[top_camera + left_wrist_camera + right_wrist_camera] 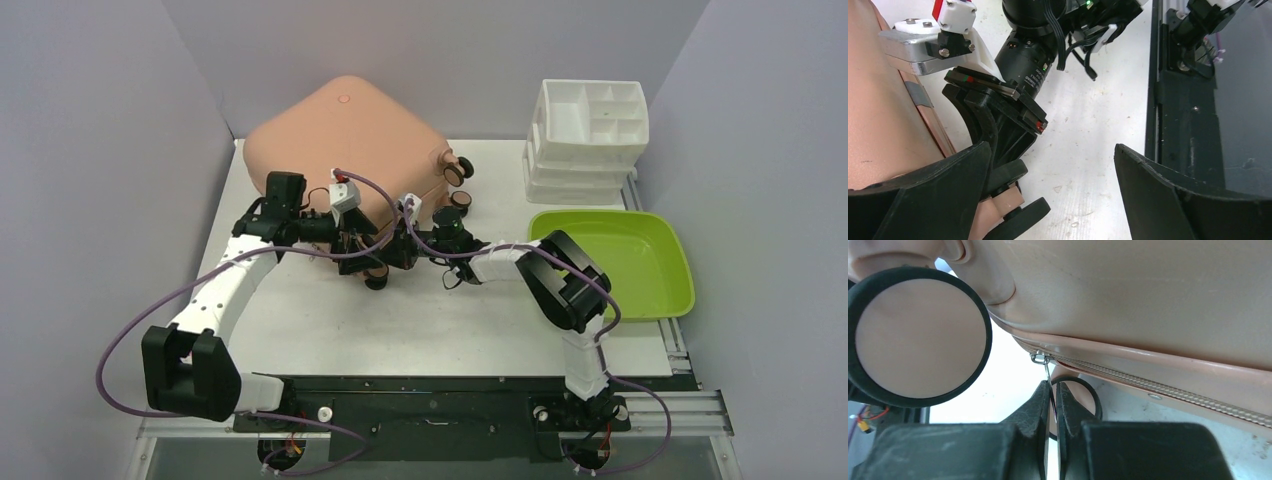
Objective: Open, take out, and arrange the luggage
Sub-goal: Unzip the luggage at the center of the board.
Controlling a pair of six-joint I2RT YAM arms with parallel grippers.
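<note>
Pinching the zipper pull [1047, 371] — right hand [1054, 390] just below the luggage [1148, 300] (left hand [1050, 150] wide).

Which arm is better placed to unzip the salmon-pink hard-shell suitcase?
Right. The right gripper is shut on the thin metal zipper pull; the left gripper is open beside the suitcase, holding nothing.

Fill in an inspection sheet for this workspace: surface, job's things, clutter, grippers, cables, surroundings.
Surface: white table, lightly speckled.
Job's things: salmon-pink suitcase at the back left, zipper shut along the visible stretch.
Clutter: lime-green tray on the right; stacked white drawer organizers behind it.
Grippers: right gripper shut on the zipper pull; left gripper open beside the suitcase's corner.
Cables: purple cables loop along both arms.
Surroundings: plain grey walls on three sides.
</note>
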